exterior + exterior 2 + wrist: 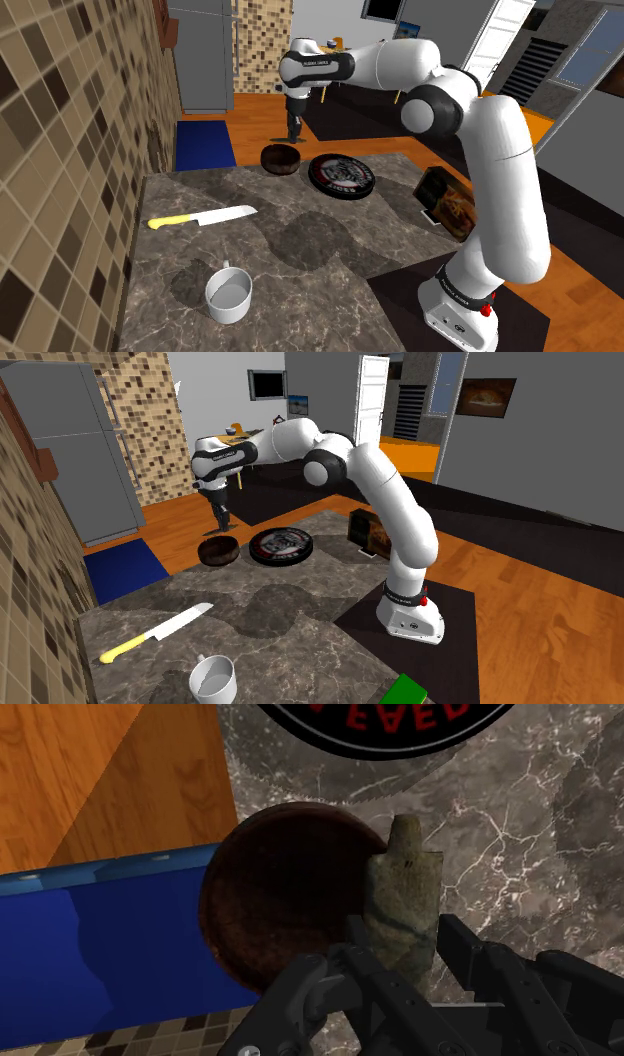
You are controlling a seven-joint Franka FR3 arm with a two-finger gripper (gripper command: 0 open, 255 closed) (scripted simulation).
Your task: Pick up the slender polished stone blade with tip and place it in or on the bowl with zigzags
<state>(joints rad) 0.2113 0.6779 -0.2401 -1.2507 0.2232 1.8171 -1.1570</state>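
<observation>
Hanging low over the far edge of the marble counter (300, 250), the black gripper (400, 959) is clenched on a slim grey-green stone blade (403, 904), fingers pressing it from both sides. Blade's narrow tip points away from the hand. In the wrist view it sits across the rim of a dark brown bowl (280, 894), on the side nearest the counter's middle. No zigzag pattern can be made out on the bowl from these angles.

Shoulder view: gripper (295, 128) points straight down, directly above the bowl (281, 158) w/ a small gap between them. Just beside the bowl, toward that view's right, lies a round black plate (341, 175) w/ red lettering. A brown box (447, 200) stands further right, near the arm's stand.

Nearer the tiled wall, well apart from the bowl, a knife (200, 217) w/ yellow handle lies flat. A white mug (229, 295) stands upright at the near end of the counter.

Second exterior view: gripper (219, 512) over bowl (218, 550), plate (282, 545) next to it, knife (155, 632) and mug (213, 679) in the foreground. A blue mat (120, 572) lies on the wood floor beyond the counter edge.
</observation>
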